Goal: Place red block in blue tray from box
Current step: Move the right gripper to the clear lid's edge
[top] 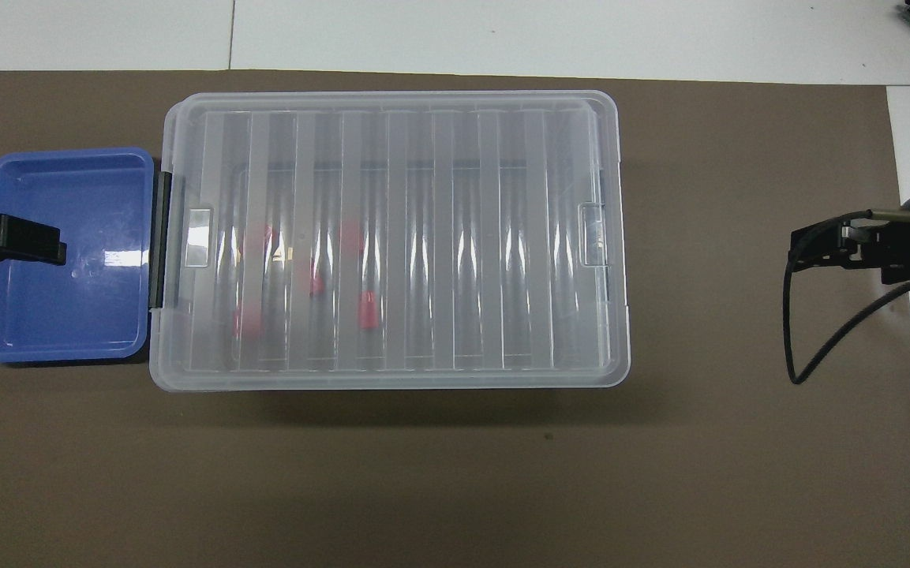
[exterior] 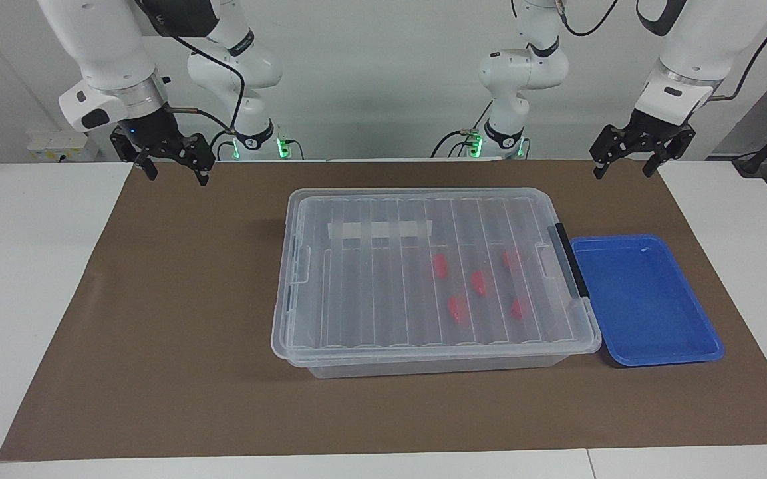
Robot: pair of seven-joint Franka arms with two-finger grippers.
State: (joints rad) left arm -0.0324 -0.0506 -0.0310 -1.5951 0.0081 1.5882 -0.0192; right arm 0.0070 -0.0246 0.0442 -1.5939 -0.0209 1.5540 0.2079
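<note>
The left arm's fingers (exterior: 625, 158) are spread apart and grasp nothing, raised over the brown mat (exterior: 177, 319) at the left arm's end of the bench (exterior: 24, 279). The right arm's fingers (exterior: 177, 167) are likewise spread and empty, raised over the mat's edge at the right arm's end; both arms wait.

Between the two pairs of fingers, farther out from the robots, lies the box (exterior: 370, 299): a clear bin with a ribbed lid on it, a black latch (exterior: 569, 256) at the end toward the left fingers, and a whitish strip (exterior: 378, 229) bearing no readable writing.

Five small bright red blocks lie inside it under the lid, in the half toward the left fingers; one red block (exterior: 440, 266) lies nearest the box's middle.

The blue tray (exterior: 646, 332), shallow with a raised rim, lies just beside the latch end.
</note>
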